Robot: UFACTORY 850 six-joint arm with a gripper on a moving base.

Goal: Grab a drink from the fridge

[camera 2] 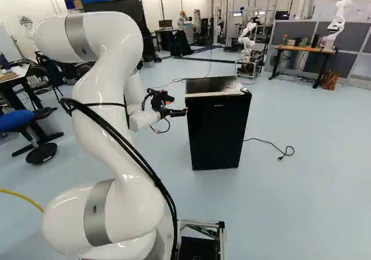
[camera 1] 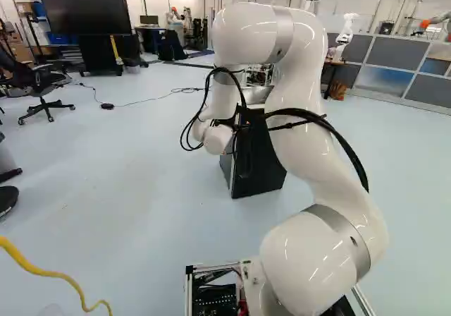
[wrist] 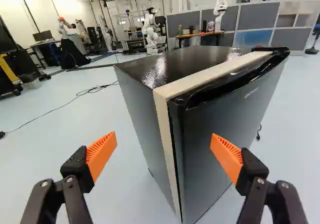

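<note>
Ahead of the wide-open, empty jaws stands the fridge [camera 2: 217, 133], door [wrist: 220, 114] seemingly closed, a black cable [camera 2: 266, 143] beside it.

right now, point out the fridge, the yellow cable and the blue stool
Fridge [camera 2: 218, 135]: right base view, on its door
Yellow cable [camera 1: 44, 271]: left base view, partway along it
Blue stool [camera 2: 16, 119]: right base view, on its seat
</note>
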